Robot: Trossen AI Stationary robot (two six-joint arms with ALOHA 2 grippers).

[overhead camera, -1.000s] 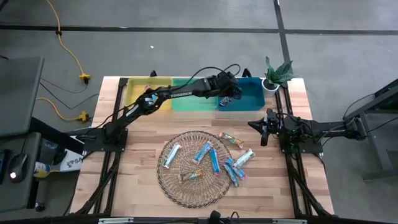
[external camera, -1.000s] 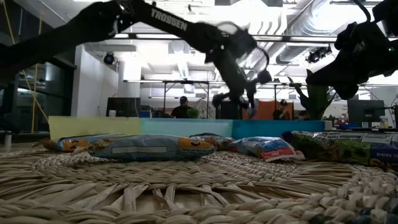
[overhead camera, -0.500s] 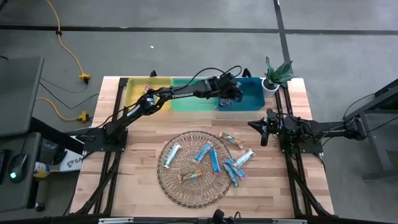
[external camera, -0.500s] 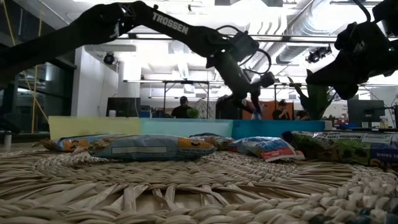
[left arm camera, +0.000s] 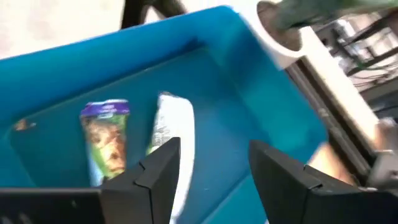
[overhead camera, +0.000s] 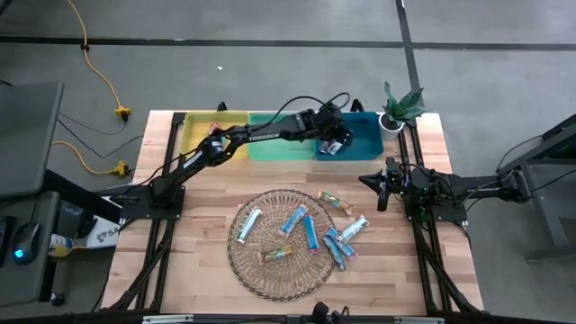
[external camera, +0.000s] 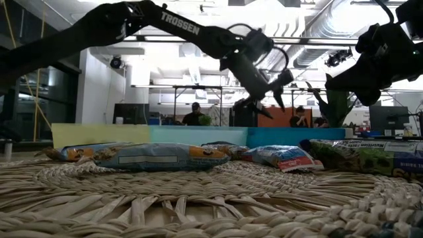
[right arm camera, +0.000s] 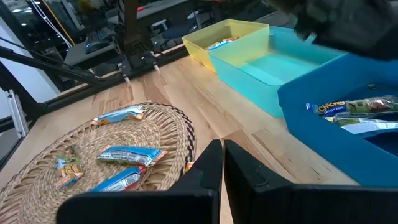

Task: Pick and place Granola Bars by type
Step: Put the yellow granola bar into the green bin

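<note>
My left gripper [overhead camera: 335, 144] [left arm camera: 214, 152] hangs open and empty over the blue bin [overhead camera: 364, 135]. Below it, two bars lie flat on the bin's floor: a white-silver one [left arm camera: 171, 127] and one with a purple-and-green wrapper [left arm camera: 106, 140]. Several bars lie on the round wicker mat [overhead camera: 279, 270], blue ones [overhead camera: 294, 219] and an orange-brown one [overhead camera: 279, 254]. More lie on the table by the mat's right edge, among them a white one [overhead camera: 353, 227]. My right gripper [overhead camera: 382, 187] [right arm camera: 222, 149] waits shut and empty at the table's right side.
A yellow bin [overhead camera: 211, 130] and a teal-green bin [overhead camera: 279, 144] stand in a row with the blue bin along the far edge. The yellow bin holds a bar. A potted plant [overhead camera: 398, 110] stands at the far right corner. Bare wood lies between the bins and the mat.
My left gripper, over the blue bin, dipped toward the bin and has come up a little again. In the low view its fingers now stand wider apart than before, so it has opened.
</note>
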